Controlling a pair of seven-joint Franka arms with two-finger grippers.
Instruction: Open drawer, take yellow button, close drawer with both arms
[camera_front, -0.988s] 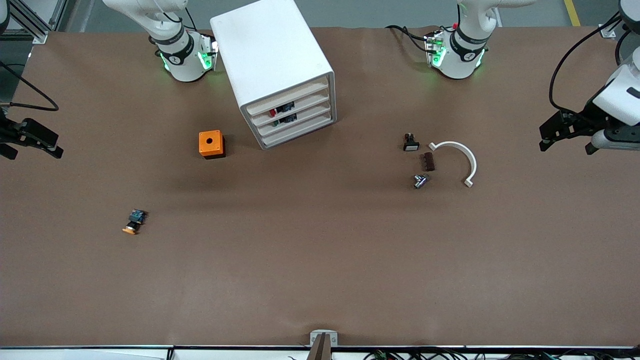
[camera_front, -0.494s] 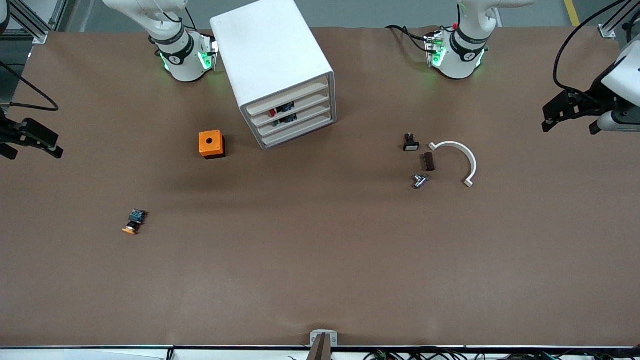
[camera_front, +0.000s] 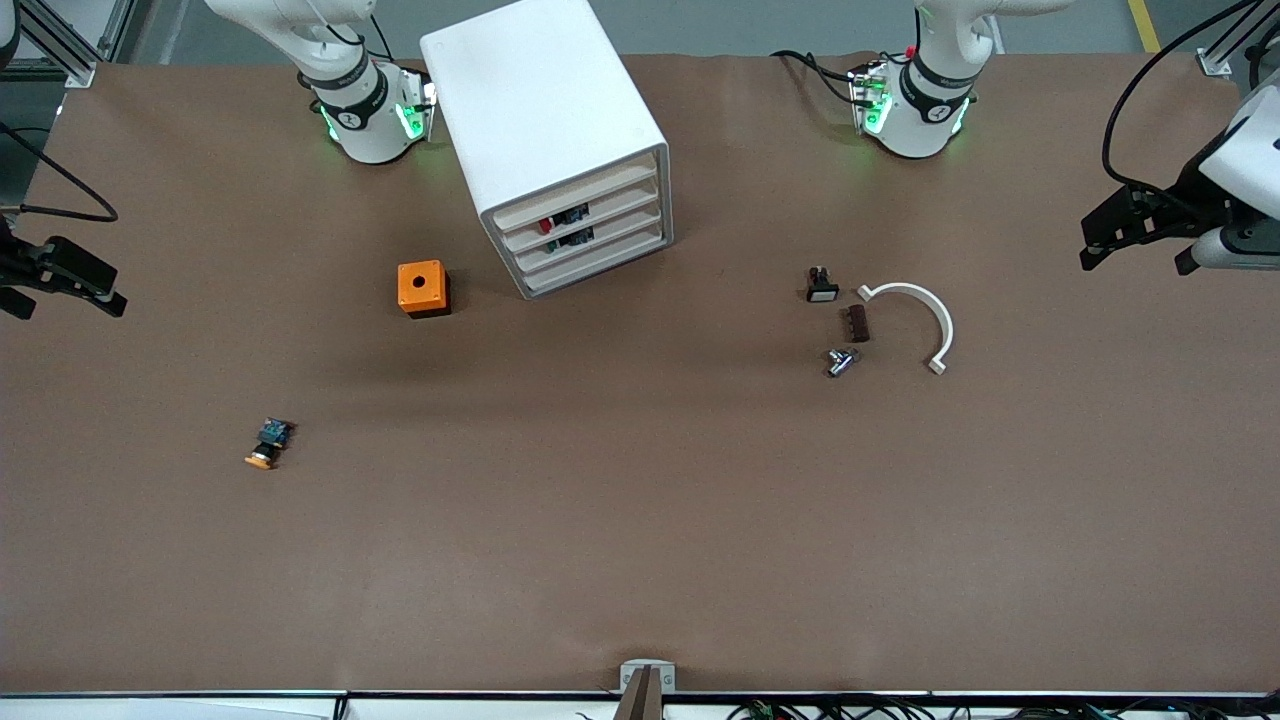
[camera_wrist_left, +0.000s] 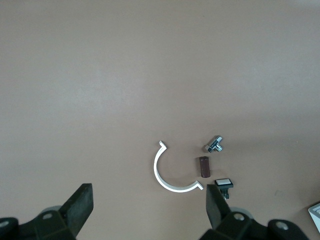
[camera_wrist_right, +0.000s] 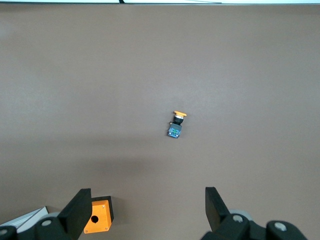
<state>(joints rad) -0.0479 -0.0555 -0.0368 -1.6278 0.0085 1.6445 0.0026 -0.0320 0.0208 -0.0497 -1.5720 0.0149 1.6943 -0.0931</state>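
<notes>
The white cabinet (camera_front: 545, 120) stands near the robots' bases, and its uppermost drawer (camera_front: 575, 193) is shut. The button (camera_front: 267, 445), with an orange cap and a blue rear end, lies on the open table toward the right arm's end, nearer to the front camera than the orange cube (camera_front: 423, 288). It also shows in the right wrist view (camera_wrist_right: 176, 125). My right gripper (camera_front: 62, 295) hovers open and empty at the right arm's end of the table (camera_wrist_right: 146, 209). My left gripper (camera_front: 1132, 260) hovers open and empty at the left arm's end (camera_wrist_left: 148, 207).
A white curved bracket (camera_front: 925, 315), a brown block (camera_front: 858, 323), a metal fitting (camera_front: 840, 361) and a small black-and-white part (camera_front: 821, 286) lie toward the left arm's end. The lower drawers hold small red and blue parts (camera_front: 562, 220).
My left gripper has risen and drawn back toward the robots' bases side of the table's end. The right arm and everything on the table have not moved.
</notes>
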